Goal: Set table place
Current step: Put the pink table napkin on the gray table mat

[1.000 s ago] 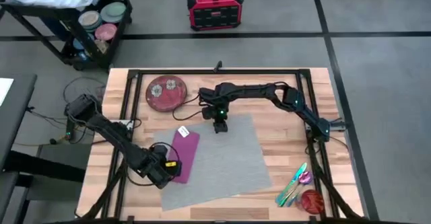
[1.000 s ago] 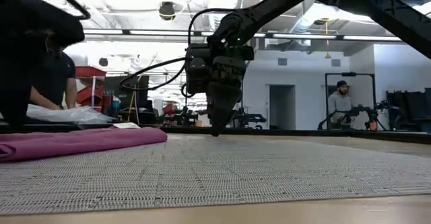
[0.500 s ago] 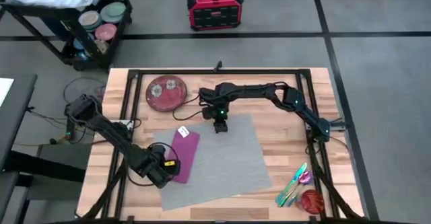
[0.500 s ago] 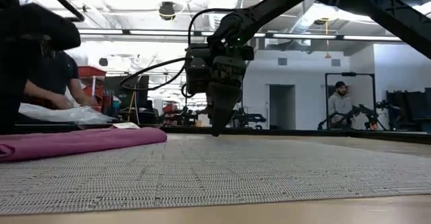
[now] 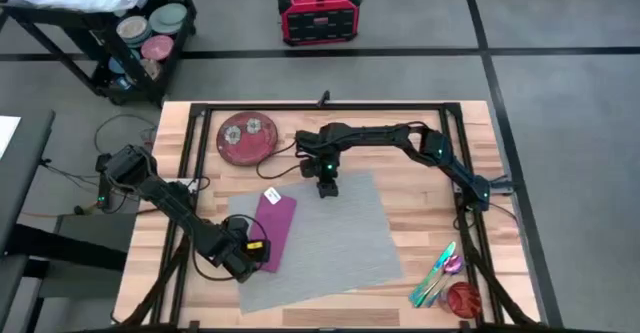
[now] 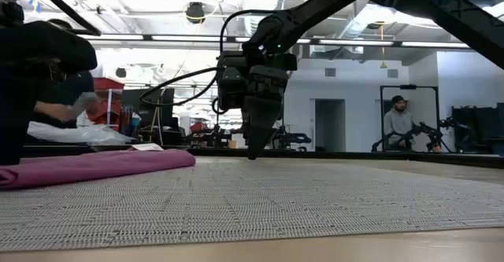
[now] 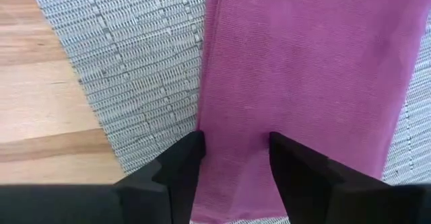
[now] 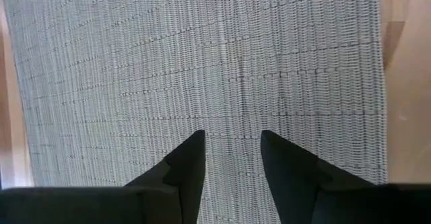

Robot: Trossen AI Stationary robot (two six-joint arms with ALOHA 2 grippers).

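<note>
Near edge: your cutlery and a red item lie on the table, off the grey placemat; placing them is likely left.
Mat: 1 purple napkin lies along its left side.
Left gripper: low over the napkin's near end, fingers apart, holding nothing.
Right gripper: arm reaching across, tips down at the mat's far edge, fingers apart, empty.
Far corner: 1 red plate, not yet on the mat.
</note>
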